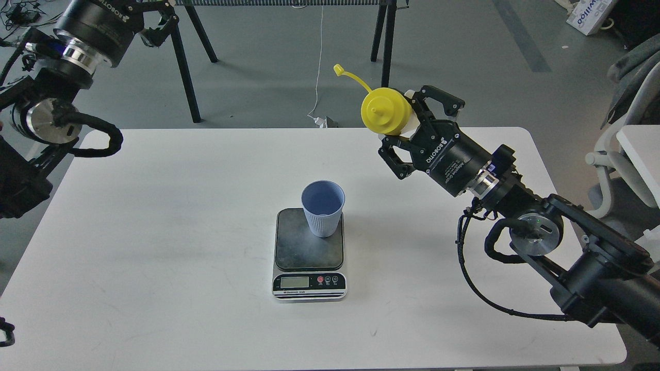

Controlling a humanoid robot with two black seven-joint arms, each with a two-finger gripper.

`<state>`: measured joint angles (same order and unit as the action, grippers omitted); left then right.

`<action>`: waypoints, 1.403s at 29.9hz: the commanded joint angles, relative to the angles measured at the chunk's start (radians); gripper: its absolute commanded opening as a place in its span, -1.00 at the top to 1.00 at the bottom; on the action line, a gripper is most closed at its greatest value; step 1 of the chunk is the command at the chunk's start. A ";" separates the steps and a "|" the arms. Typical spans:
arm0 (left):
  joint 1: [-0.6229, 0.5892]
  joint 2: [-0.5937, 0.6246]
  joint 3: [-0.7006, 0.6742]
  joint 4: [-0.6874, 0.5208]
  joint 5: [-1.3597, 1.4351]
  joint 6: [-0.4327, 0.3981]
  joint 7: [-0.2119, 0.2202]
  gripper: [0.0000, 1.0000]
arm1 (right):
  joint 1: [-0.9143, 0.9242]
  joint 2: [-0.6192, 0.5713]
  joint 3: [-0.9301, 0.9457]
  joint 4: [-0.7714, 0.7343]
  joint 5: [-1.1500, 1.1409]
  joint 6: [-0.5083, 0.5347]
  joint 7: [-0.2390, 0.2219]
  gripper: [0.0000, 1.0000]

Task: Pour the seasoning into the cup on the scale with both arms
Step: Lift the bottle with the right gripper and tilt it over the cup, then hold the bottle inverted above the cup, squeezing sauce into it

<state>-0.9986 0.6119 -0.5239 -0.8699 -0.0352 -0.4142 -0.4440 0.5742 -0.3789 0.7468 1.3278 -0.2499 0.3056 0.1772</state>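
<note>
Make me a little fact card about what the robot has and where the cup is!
cup: pale blue, upright on the scale's dark plate, looks empty
scale: on the white table, display facing the robot
yellow bottle: held up in the air, tipped with its nozzle toward the camera, cap off and dangling on its strap
right gripper: jaws closed around the bottle
left gripper: raised at top left, holding nothing visible

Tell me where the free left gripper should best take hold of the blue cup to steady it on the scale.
Grip the cup around its ribbed side wall, about mid-height, coming from the robot's left. It stands upright on the scale, has no handle, and the right gripper holds the seasoning bottle on the other side, so the mouth stays clear.
</note>
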 commanded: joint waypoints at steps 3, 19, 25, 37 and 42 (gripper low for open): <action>0.005 0.000 -0.001 0.000 0.000 0.000 -0.002 -1.00 | 0.013 0.002 -0.006 -0.035 -0.165 -0.063 -0.011 0.40; 0.014 0.002 0.001 0.000 0.001 0.000 -0.007 -1.00 | 0.164 0.040 -0.221 -0.061 -0.607 -0.249 -0.036 0.44; 0.021 0.005 0.001 0.000 0.001 0.000 -0.007 -1.00 | 0.205 0.003 -0.253 -0.062 -0.693 -0.267 -0.050 0.44; 0.021 0.022 -0.001 0.000 0.001 0.000 -0.007 -1.00 | 0.380 -0.031 -0.454 -0.082 -0.801 -0.318 -0.087 0.45; 0.021 0.023 -0.001 0.000 0.001 0.000 -0.009 -1.00 | 0.447 -0.031 -0.498 -0.090 -0.859 -0.333 -0.090 0.45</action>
<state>-0.9772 0.6334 -0.5246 -0.8697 -0.0337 -0.4142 -0.4519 0.9828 -0.4094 0.2740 1.2434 -1.0732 -0.0190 0.0899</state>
